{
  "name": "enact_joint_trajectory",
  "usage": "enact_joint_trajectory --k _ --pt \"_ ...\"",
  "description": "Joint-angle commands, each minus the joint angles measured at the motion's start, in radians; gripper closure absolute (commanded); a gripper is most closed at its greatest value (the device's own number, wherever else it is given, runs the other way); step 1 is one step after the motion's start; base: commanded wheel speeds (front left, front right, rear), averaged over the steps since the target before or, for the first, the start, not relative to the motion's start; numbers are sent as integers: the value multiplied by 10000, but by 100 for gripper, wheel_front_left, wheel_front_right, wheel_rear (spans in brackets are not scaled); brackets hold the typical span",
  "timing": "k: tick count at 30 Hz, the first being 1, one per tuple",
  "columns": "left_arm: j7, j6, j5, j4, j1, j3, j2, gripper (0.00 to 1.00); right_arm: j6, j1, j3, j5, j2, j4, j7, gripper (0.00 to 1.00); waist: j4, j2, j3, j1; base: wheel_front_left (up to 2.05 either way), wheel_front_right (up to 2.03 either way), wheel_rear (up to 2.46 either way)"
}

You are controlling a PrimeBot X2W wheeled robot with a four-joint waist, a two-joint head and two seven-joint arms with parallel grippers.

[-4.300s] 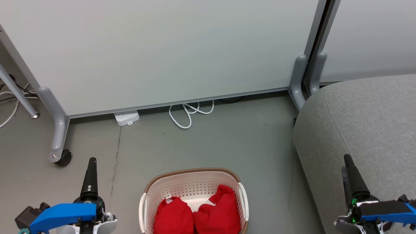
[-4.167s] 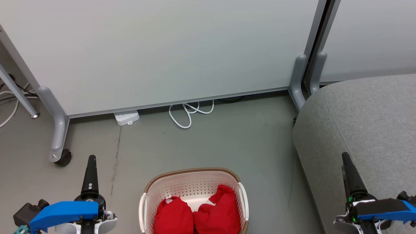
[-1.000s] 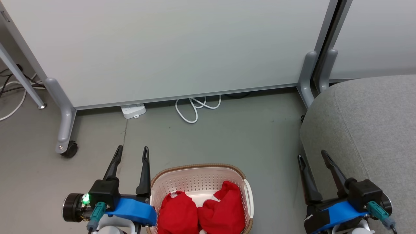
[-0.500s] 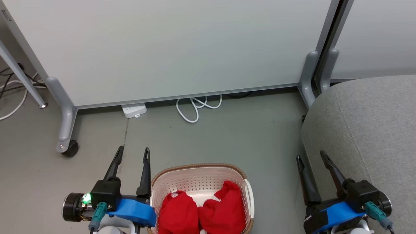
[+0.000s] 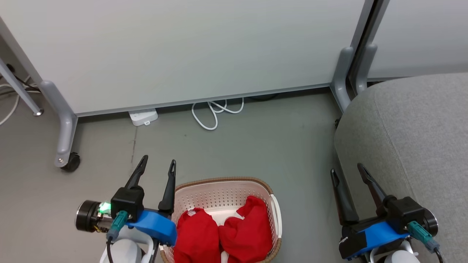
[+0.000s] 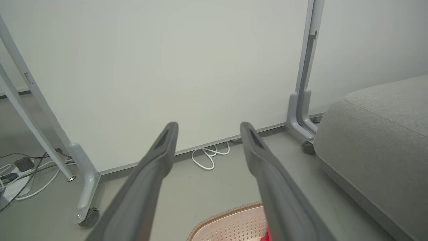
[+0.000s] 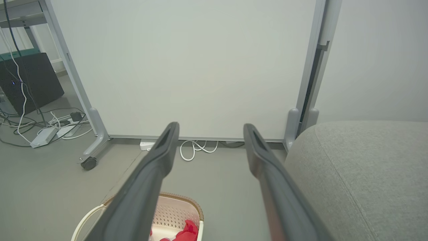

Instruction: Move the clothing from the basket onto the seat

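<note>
Two bright red garments (image 5: 223, 233) lie side by side in the cream basket (image 5: 219, 190) with a brown rim, at the bottom middle of the head view. My left gripper (image 5: 159, 162) hovers open just left of the basket's far-left corner, holding nothing. My right gripper (image 5: 347, 171) is open too, beside the left edge of the grey seat (image 5: 413, 131). The left wrist view looks between its gripper (image 6: 209, 126) at the basket rim (image 6: 227, 214) and the seat (image 6: 378, 140). The right wrist view catches the basket (image 7: 174, 211), a bit of red cloth (image 7: 187, 232) and the seat (image 7: 361, 167).
A white partition panel (image 5: 182, 47) on grey castor legs (image 5: 65, 135) stands behind the basket. A white power strip (image 5: 143, 117) and coiled white cable (image 5: 214, 111) lie at its foot. Bare grey floor (image 5: 256, 146) separates basket, partition and seat. Cables and a dark box (image 7: 30, 80) sit far left.
Both grippers have turned. The camera has shifted a little, so the scene sits slightly higher and to the left. The garments lie as before.
</note>
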Motion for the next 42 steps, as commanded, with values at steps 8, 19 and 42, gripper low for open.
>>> enact_joint_trajectory --k 8,19,42 --pt "-41 -211 -89 1577 -1335 -508 438 0 4 -521 151 -53 -56 -93 -33 0 -571 0 911 0 0 0 0" --pt "-39 -232 -494 3949 -3224 -2113 1222 0 4 -1577 342 54 -51 -368 -33 0 -1325 0 2737 0 0 0 0" --pt "508 -235 -1932 7745 -6486 -6633 2414 0 4 -3593 526 168 -47 -1137 -35 0 -2239 0 6462 0 0 0 0"
